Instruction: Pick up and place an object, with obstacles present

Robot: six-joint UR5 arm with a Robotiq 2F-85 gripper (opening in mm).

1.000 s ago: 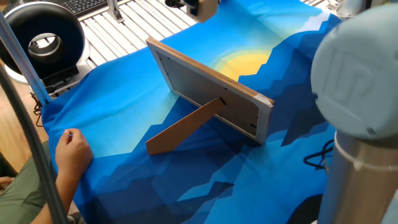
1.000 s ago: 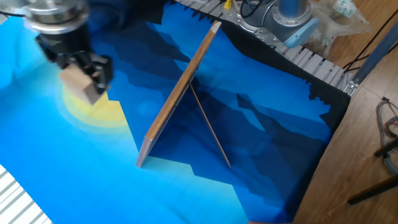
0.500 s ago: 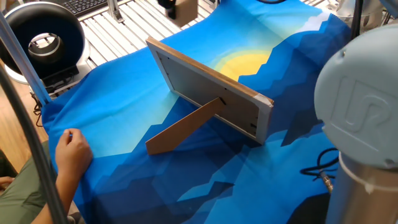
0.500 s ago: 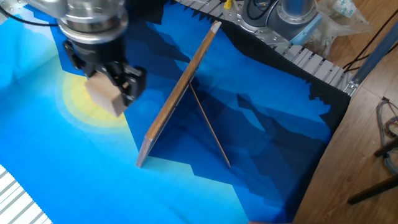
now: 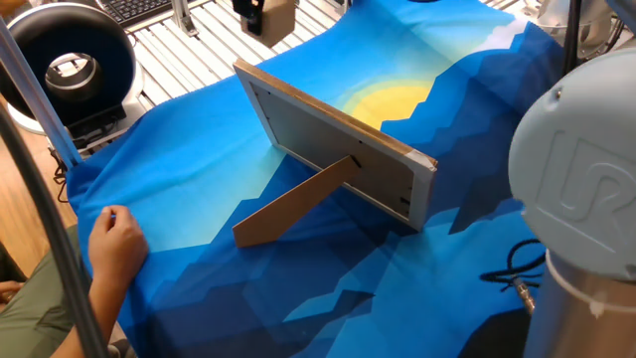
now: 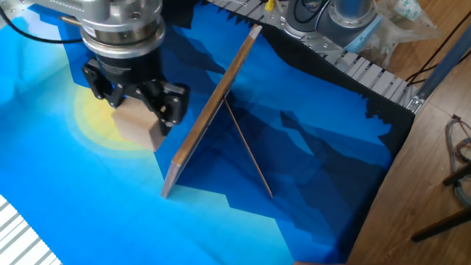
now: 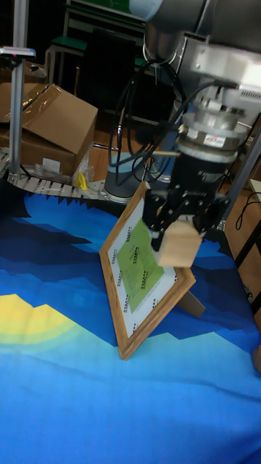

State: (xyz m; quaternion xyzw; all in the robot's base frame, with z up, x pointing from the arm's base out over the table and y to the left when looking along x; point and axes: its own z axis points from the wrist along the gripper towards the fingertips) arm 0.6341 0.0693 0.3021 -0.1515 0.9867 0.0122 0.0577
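Fingers [image 6: 168, 110] clamp our wooden block [image 6: 136, 126] in the gripper [image 7: 179, 221], aloft above the blue cloth [image 6: 88, 191] on the picture frame's [image 7: 141, 270] front side, so we judge ourselves mid-carry, needing next to clear that frame's top edge before setting down.

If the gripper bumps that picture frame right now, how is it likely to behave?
The picture frame would probably tip rather than slide: it stands tilted, propped on one thin easel leg. The soft cloth under it may bunch, adding wobble. It looks rigid but light, with the wooden block carried close beside it.
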